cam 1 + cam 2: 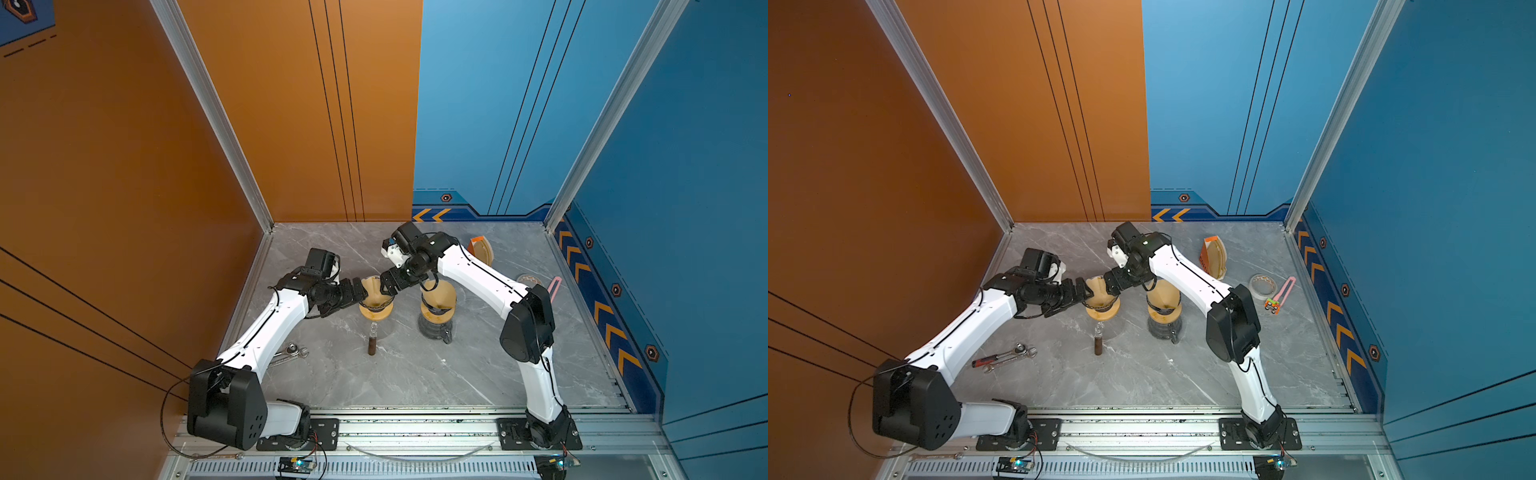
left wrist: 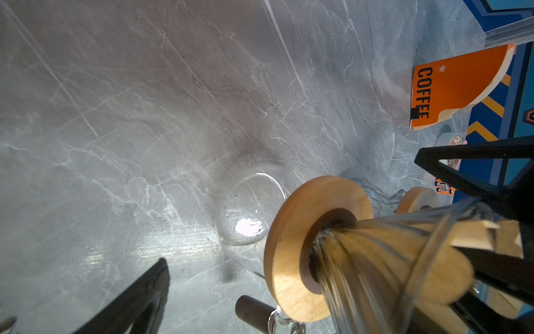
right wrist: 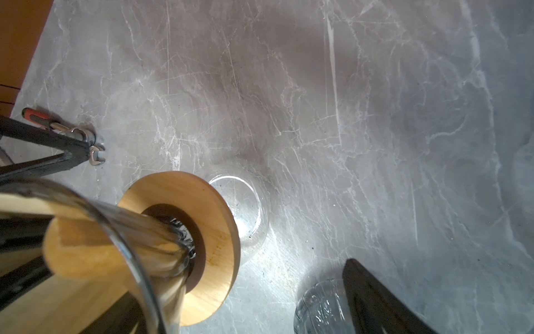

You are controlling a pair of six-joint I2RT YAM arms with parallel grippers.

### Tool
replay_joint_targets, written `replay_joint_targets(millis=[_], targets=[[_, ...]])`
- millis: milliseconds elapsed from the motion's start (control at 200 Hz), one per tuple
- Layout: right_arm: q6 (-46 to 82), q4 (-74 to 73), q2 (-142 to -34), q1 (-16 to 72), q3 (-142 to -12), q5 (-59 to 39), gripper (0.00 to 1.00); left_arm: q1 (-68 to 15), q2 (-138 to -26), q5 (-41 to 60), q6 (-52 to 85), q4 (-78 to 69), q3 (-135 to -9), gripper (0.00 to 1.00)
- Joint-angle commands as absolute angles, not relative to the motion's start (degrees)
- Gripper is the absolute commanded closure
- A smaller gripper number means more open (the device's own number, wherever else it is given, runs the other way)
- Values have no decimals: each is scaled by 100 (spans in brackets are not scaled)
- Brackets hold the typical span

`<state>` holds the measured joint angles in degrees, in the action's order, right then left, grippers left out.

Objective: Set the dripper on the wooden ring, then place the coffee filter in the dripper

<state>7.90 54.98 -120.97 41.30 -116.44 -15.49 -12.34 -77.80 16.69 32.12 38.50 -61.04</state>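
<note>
Brown paper filter (image 1: pixel 371 287) sits point-down in the glass dripper (image 1: pixel 376 308), which rests on a clear carafe (image 2: pixel 245 208) on the table (image 1: pixel 415 374). Filter's long axis is near upright, and its upper edge stands above the glass rim.

Left gripper (image 1: pixel 360 293) and right gripper (image 1: pixel 385 284) flank it from opposite sides. Each is just beside the rim, with the filter directly between them. Both are spread wide; neither clamps anything.

Left wrist view: one finger (image 2: pixel 159 274) hangs over bare table, clear of the dripper. Cannot tell whether the opposite finger touches the paper. Neither arm is clearly nearer.

Judgement: paper looks nearly seated. Any further move runs downward along the cone axis, from each gripper inward toward the other.

Risk: a sideways push could tip the dripper off the carafe.

Second dripper (image 1: pixel 438 297), with its own filter, stands beyond the right gripper, under that arm.
</note>
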Motion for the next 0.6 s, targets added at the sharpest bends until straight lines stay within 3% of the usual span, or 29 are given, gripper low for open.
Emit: replay_joint_targets(millis=[0, 596], targets=[[400, 5566, -11918, 4241, -11872, -1988, 10, -1272, -7898, 1529, 3131, 3990, -6177, 2], [775, 5528, -12627, 4229, -12817, -1659, 10, -1351, -7901, 1507, 3147, 4017, -6230, 2]])
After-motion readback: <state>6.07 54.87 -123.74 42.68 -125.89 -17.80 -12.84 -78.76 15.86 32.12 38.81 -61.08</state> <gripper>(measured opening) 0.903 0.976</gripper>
